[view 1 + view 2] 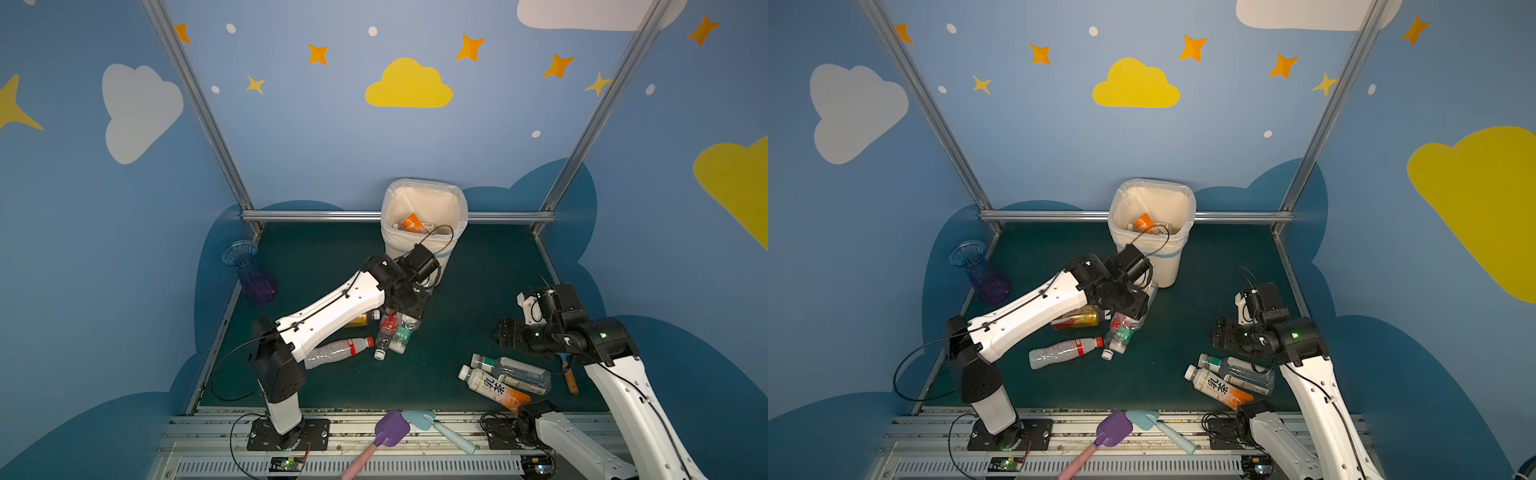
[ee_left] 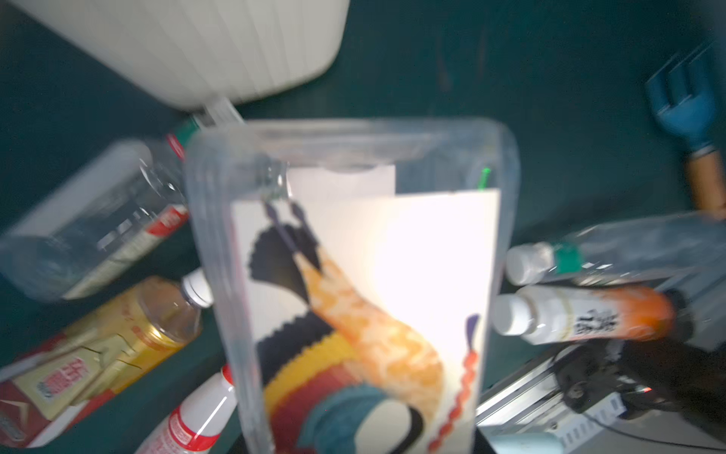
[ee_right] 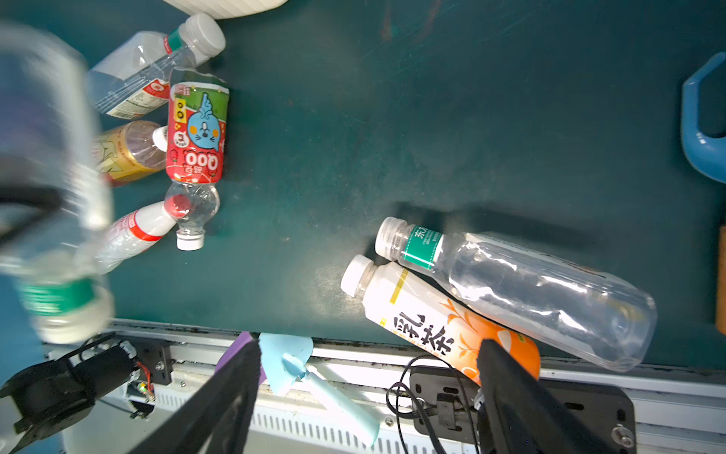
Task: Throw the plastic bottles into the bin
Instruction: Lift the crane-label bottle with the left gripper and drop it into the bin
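In both top views the bin [image 1: 424,192] [image 1: 1152,189] is seen upright at the back of the green surface [image 1: 478,282], with an orange-labelled bottle [image 1: 411,222] inside it. The left gripper [image 1: 409,316] is found just in front of the bin. The held bottle [image 1: 402,333] hangs cap down from it, beside a red-labelled bottle [image 1: 388,323] lying on the surface. The right gripper [image 1: 496,332] is placed well apart from the bin, near an orange-and-white bottle [image 1: 494,386] and a clear bottle [image 1: 515,370].

In the left wrist view the frame is filled by the blurred held bottle [image 2: 353,255]. The fingers cannot be made out, but the bottle appears to be clamped by the narrowed gripper. The bin's ribbed wall [image 2: 216,51] is seen just beyond it.

In the right wrist view the right gripper [image 3: 365,393] is spread wide and nothing is held. The orange-and-white bottle [image 3: 424,314] is partly covered by one finger [image 3: 510,393], and the clear bottle [image 3: 530,291] is touching it. The held bottle [image 3: 59,236] is shown clear of the surface.
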### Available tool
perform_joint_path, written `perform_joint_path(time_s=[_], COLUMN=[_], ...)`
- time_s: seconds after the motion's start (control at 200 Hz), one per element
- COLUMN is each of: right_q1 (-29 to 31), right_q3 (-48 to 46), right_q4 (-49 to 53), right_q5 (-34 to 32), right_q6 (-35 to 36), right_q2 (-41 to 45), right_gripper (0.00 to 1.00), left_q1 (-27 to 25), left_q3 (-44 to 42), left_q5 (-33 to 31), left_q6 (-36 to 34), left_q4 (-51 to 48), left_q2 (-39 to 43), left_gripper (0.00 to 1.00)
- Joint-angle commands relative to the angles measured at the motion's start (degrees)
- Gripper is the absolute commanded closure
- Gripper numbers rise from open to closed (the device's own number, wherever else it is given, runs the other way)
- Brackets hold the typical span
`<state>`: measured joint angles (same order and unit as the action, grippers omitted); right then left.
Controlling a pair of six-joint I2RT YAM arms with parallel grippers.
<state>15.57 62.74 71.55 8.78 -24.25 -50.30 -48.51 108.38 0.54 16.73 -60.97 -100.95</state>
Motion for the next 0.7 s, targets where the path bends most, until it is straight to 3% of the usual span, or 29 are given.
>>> perform_joint_path(time_s=[0.0,0.14,0.17,0.215,0.275,0.391,0.551,0.696], right_q1=[0.0,0.0,0.0,0.0,0.0,0.0,0.0,0.0], right_q3=[2.8,4.2,4.5,5.0,5.3,4.6,3.6,3.5], right_q4=[-0.7,-1.5,-1.1,-0.5,0.3,0.9,1.6,2.2], right_q5=[2.4,3.3,3.1,2.8,2.5,1.7,0.6,1.2], right_q6=[-0.6,-1.2,-1.0,-0.9,-0.9,-1.3,-0.7,1.4], right_q2=[-0.6,-0.6,-0.7,-0.8,-0.5,1.0,1.7,0.2], right_gripper=[0.13,0.13,0.13,0.13,0.13,0.13,0.13,0.13], left_q1=[4.8,11.4,12.5,14.1,15.5,15.9,13.7,12.9], left_q3=[15.2,43.2,51.3,62.7,71.9,58.5,29.9,12.3], left_q5=[-2.5,-0.4,-0.4,-0.4,-1.3,-3.6,-6.3,-8.3], left_q6=[-3.5,-7.7,-8.0,-7.7,-6.5,-6.7,-10.2,-7.9], left_q4=[3.3,8.7,8.5,8.3,7.7,8.4,13.3,13.3], left_q2=[-0.8,-16.7,-21.7,-28.7,-33.7,-23.5,-2.2,11.8], left_gripper=[0.46,0.43,0.33,0.02,0.00,0.00,0.00,0.00])
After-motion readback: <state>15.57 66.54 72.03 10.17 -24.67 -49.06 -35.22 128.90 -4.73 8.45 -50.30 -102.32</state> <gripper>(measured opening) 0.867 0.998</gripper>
